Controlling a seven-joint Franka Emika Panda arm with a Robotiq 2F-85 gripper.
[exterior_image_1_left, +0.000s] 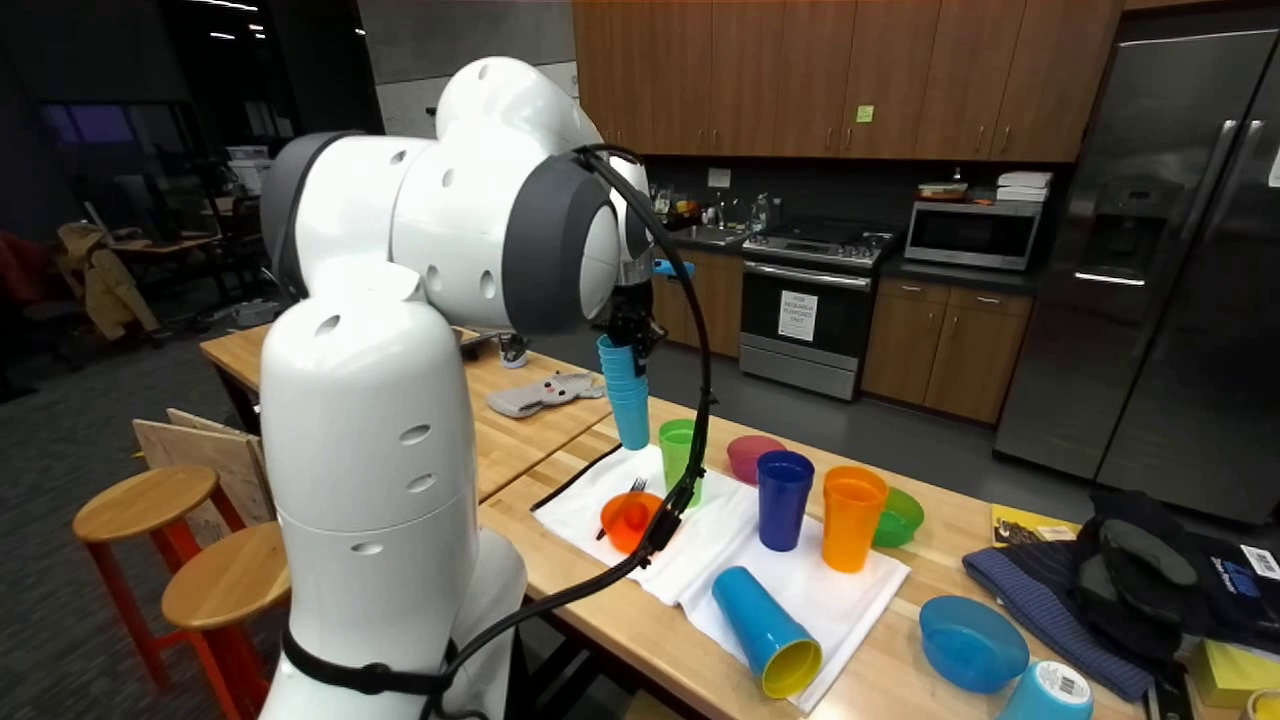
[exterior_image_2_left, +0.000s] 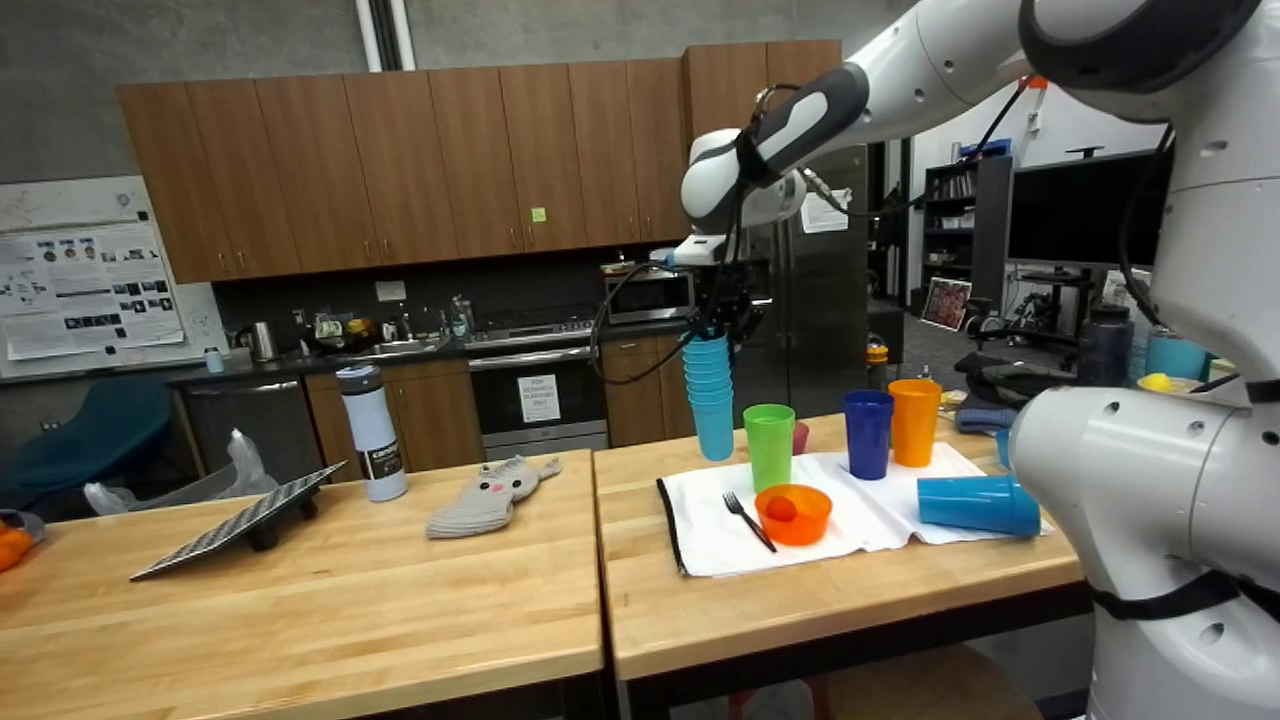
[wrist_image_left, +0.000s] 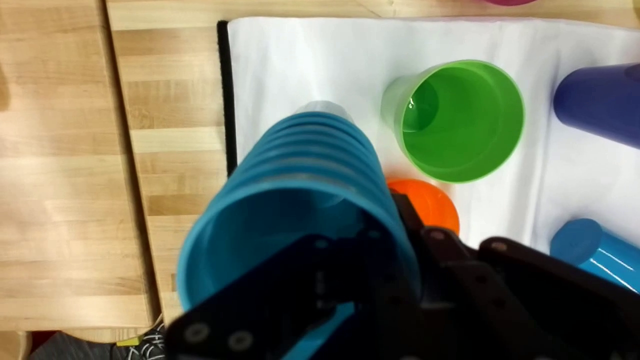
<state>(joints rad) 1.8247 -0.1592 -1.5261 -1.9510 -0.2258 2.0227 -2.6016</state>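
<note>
Holds a stack (exterior_image_2_left: 709, 400) of light-blue cups above the tabletop (exterior_image_2_left: 645, 610), seemingly just clear of the white cloth (wrist_image_left: 310, 55), near its black edge (wrist_image_left: 227, 95) at eleven o'clock in the wrist view. Pinches the wall at the mouth between fingers (wrist_image_left: 411, 217) closed to a narrow gap, one inside and one outside, near three o'clock on the rim.

Reads as a carrying step, judging by the raised base; calls next, likely, for a firm pinch, a level stack and room beside the green cup (wrist_image_left: 462, 125), upright and near at two o'clock.

Tapers downward, mouths up, with several nested rims banded close near the top; tilts slightly in both exterior views.

Farther out in the wrist view, at three o'clock: an orange bowl (wrist_image_left: 432, 205), partly hidden by the fingers, then a lying cup (wrist_image_left: 595, 255); between two and three, a dark-blue cup (wrist_image_left: 597, 105), upright in both exterior views. Just beside that, in an exterior view, between three and four o'clock: an orange cup (exterior_image_1_left: 853, 520).
</note>
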